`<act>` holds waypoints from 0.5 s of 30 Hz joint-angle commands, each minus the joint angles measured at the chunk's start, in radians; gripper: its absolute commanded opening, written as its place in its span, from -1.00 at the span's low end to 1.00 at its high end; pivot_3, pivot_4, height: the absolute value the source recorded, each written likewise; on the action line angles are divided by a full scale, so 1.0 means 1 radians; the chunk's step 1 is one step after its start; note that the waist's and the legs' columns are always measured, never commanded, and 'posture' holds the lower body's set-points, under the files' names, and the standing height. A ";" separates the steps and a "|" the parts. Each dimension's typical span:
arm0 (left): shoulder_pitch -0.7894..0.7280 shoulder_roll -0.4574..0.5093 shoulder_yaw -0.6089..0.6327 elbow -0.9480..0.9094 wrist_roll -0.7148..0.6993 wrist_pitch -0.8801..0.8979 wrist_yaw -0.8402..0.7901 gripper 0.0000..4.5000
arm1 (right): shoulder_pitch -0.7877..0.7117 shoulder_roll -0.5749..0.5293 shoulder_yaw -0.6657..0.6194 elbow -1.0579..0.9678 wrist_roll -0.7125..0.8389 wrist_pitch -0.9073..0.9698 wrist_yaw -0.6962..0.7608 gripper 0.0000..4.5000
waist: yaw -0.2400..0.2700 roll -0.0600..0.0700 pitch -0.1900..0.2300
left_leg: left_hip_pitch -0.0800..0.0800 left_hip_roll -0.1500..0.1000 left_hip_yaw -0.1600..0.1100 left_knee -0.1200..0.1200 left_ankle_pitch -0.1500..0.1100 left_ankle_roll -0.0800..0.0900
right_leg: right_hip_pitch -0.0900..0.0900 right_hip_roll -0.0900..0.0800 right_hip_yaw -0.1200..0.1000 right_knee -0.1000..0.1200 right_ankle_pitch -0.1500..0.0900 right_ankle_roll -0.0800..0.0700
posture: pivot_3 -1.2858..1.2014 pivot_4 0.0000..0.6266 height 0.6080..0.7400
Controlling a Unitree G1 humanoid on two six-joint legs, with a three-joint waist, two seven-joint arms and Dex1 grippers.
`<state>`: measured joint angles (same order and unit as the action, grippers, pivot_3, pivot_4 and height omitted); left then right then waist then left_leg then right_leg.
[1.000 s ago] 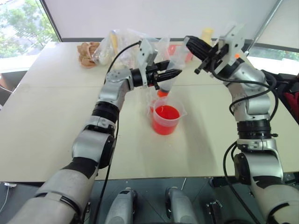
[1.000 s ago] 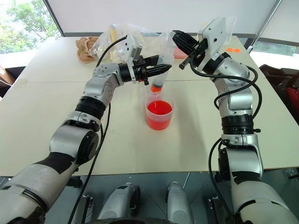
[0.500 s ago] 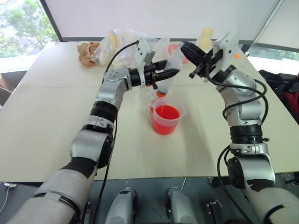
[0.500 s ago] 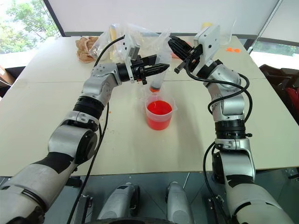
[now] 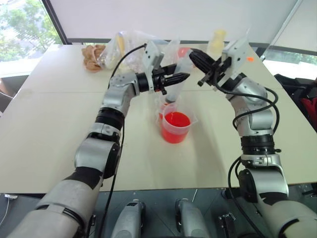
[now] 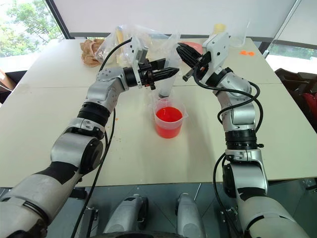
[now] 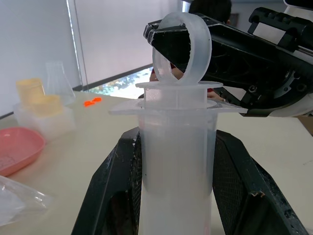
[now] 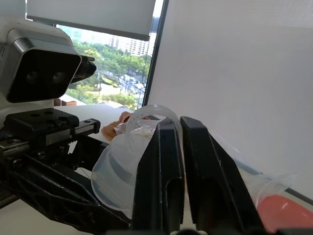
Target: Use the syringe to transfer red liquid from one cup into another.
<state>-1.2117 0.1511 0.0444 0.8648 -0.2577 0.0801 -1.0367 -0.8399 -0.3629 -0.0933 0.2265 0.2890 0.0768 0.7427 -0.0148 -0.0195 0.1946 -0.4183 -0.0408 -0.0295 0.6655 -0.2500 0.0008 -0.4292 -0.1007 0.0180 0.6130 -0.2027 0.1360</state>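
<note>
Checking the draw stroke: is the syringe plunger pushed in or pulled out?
Pushed in: the plunger flange sits almost against the syringe barrel's flange, hardly any rod showing.

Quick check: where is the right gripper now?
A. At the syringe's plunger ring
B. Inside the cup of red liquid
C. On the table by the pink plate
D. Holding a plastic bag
A: the right gripper meets the plunger ring atop the syringe, which the left gripper clamps.
</note>
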 commanded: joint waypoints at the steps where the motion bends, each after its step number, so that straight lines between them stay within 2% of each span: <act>1: -0.065 -0.017 0.039 -0.153 -0.074 0.003 0.003 -0.38 | 0.031 0.006 0.044 -0.048 -0.008 0.018 0.010 -0.15 | -0.001 0.000 0.000 | 0.000 0.000 0.000 0.000 0.000 0.000 | 0.000 0.000 0.000 0.000 0.000 0.000 | 0.03 -0.52 0.96; 2: -0.061 -0.018 0.040 -0.163 -0.075 0.011 0.005 -0.38 | 0.039 -0.002 0.036 -0.067 -0.004 0.026 0.005 0.07 | -0.001 0.000 0.000 | 0.000 0.000 0.000 0.000 0.000 0.000 | 0.000 0.000 0.000 0.000 0.000 0.000 | 0.03 -0.52 0.96; 9: -0.046 -0.019 0.039 -0.186 -0.072 0.034 0.019 -0.38 | 0.140 -0.077 -0.023 -0.215 0.034 0.106 -0.030 0.07 | 0.004 0.000 0.000 | 0.000 0.000 0.000 0.000 0.000 0.000 | 0.000 0.000 0.000 0.000 0.000 0.000 | 0.03 -0.52 0.96; 11: -0.045 -0.019 0.042 -0.190 -0.075 0.045 0.027 -0.38 | 0.185 -0.101 -0.059 -0.290 0.089 0.169 -0.036 0.07 | 0.003 0.000 0.000 | 0.000 0.000 0.000 0.000 0.000 0.000 | 0.000 0.000 0.000 0.000 0.000 0.000 | 0.03 -0.52 0.96; 15: -0.086 0.010 0.074 -0.141 -0.067 0.097 0.140 -0.38 | 0.327 -0.208 -0.215 -0.470 0.270 0.355 -0.031 0.07 | 0.009 0.000 0.000 | -0.001 0.000 -0.001 0.000 0.000 0.000 | 0.000 0.000 0.000 -0.001 0.000 0.000 | 0.03 -0.52 0.96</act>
<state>-1.2543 0.1361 0.0765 0.7336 -0.3145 0.1633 -0.9480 -0.5089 -0.5333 -0.2164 -0.1482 0.4852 0.3857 0.7126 -0.0054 -0.0194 0.1947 -0.4189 -0.0405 -0.0305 0.6654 -0.2500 0.0009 -0.4291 -0.1009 0.0184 0.6123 -0.2027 0.1360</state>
